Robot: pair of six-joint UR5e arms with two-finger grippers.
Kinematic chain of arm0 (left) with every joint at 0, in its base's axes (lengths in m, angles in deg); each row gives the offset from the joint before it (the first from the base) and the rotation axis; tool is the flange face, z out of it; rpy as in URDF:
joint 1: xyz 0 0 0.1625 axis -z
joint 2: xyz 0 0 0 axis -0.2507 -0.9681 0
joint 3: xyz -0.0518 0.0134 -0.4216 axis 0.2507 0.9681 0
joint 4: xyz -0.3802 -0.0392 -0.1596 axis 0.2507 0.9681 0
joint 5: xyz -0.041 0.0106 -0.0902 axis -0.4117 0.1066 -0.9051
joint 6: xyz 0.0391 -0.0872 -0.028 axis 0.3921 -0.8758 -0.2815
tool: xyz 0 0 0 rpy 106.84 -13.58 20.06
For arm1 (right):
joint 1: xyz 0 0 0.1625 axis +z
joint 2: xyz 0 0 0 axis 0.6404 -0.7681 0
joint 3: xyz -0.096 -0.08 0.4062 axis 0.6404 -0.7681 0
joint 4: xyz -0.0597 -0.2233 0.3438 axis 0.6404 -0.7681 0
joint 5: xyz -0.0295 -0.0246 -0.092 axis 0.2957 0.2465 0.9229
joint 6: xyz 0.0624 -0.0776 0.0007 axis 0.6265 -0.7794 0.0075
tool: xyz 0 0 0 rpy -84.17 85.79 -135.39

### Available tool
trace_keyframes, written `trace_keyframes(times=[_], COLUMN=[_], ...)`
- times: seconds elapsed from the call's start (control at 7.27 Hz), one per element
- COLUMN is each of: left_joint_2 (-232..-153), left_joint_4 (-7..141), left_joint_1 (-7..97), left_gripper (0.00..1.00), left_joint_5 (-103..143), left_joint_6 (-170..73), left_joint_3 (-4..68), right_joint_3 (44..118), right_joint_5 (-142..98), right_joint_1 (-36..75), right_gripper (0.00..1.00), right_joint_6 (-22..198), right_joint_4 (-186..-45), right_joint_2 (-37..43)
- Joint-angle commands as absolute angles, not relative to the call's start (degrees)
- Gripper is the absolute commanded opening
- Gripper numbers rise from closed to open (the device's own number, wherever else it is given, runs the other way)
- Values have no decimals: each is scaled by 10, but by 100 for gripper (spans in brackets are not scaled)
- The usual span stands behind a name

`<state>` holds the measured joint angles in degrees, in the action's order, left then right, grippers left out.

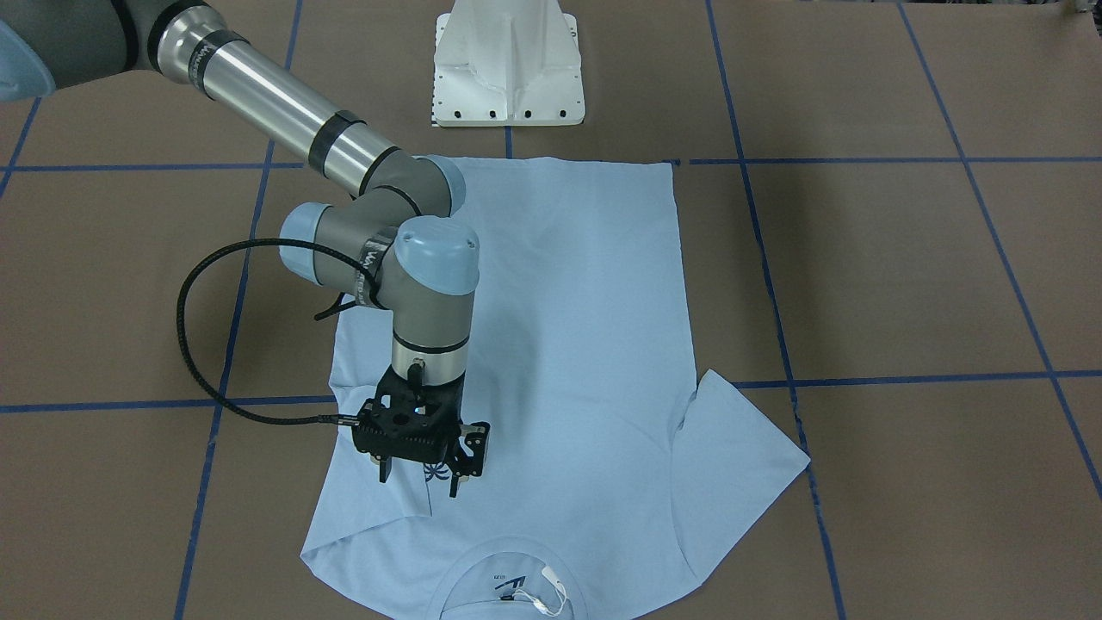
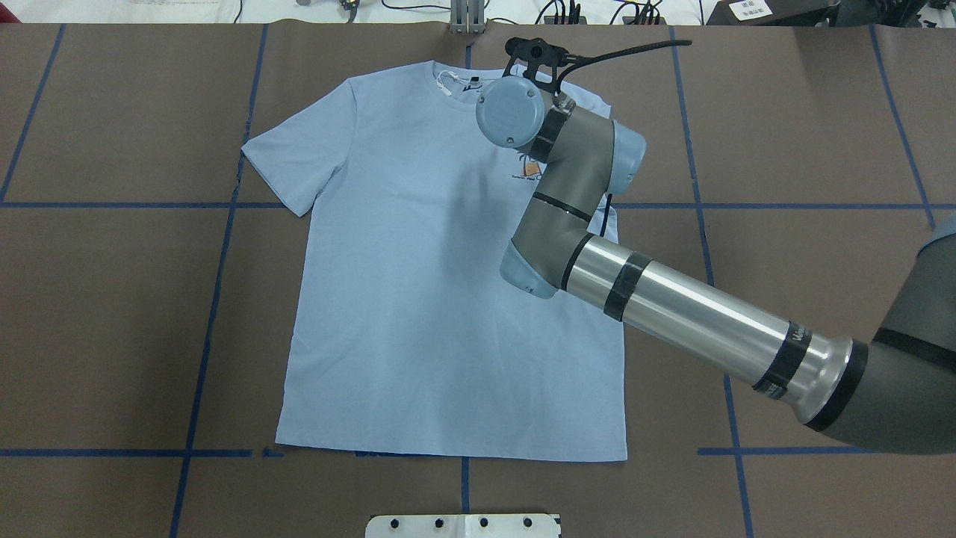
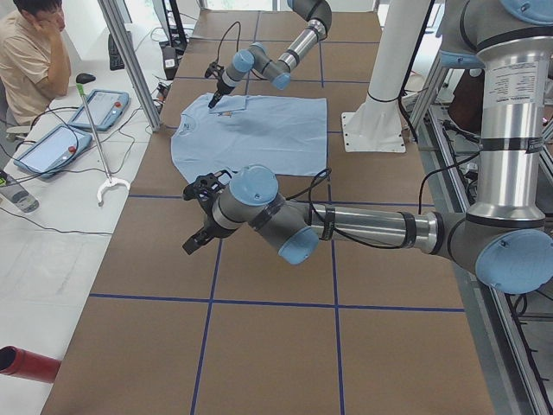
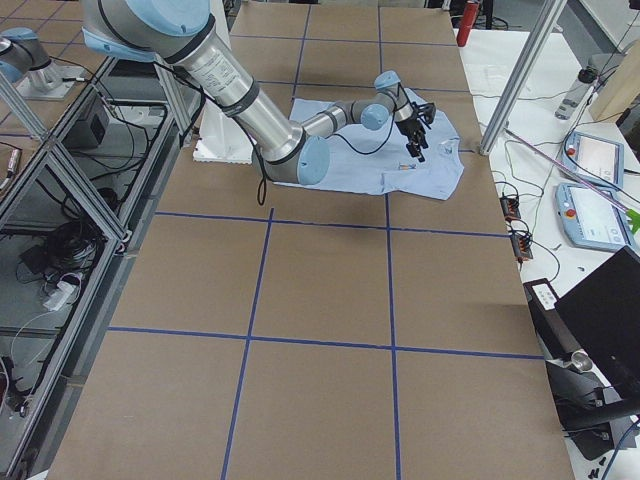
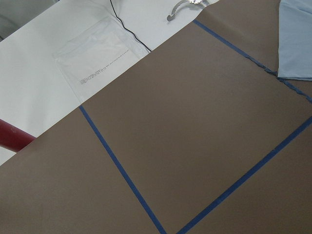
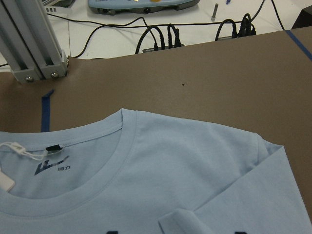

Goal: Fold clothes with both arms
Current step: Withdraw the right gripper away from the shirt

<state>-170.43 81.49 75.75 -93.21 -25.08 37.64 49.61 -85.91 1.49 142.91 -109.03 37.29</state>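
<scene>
The light blue T-shirt [image 2: 418, 299] lies flat on the brown table, collar away from the robot, with the white tag [image 2: 446, 81] at the collar. Its sleeve on the robot's left [image 2: 299, 157] is spread out; the one on the robot's right is folded inward over the chest [image 6: 273, 195]. My right gripper [image 1: 419, 480] is open, pointing down just above the chest print [image 1: 435, 472]. My left gripper [image 3: 197, 233] hangs over bare table, well off the shirt; I cannot tell if it is open. The left wrist view shows only a corner of the shirt [image 5: 297, 39].
The white pedestal base [image 1: 508, 69] stands at the robot's edge of the table behind the shirt's hem. Blue tape lines [image 2: 224, 224] grid the brown surface. An aluminium post [image 6: 29, 44] and cables stand beyond the collar. An operator [image 3: 34, 52] sits at a side desk.
</scene>
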Motion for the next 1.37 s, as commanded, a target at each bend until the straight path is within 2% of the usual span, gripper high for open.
trace_keyframes(times=[0.0, 0.27, 0.41, 0.55, 0.69, 0.82, 1.24], left_joint_2=[-1716, -1771, -1799, -1824, -1854, -1886, -1976], left_joint_4=[844, 843, 839, 842, 847, 850, 947], left_joint_1=[729, 677, 630, 580, 547, 508, 418], left_gripper=[100, 100, 97, 83, 70, 64, 64], left_joint_5=[-934, -910, -880, -844, -801, -758, -661], left_joint_6=[-322, -511, -586, -677, -746, -781, -851], left_joint_3=[375, 373, 369, 355, 325, 289, 129], right_joint_3=[567, 697, 735, 760, 767, 774, 787], right_joint_5=[-1025, -1123, -1184, -1235, -1271, -1288, -1287], right_joint_1=[105, 190, 239, 282, 319, 342, 349], right_gripper=[100, 100, 100, 100, 100, 100, 100], right_joint_6=[1273, 1141, 1083, 1018, 965, 925, 923], right_joint_4=[-1144, -1180, -1178, -1178, -1176, -1174, -1173], right_joint_2=[336, 233, 187, 147, 113, 88, 68])
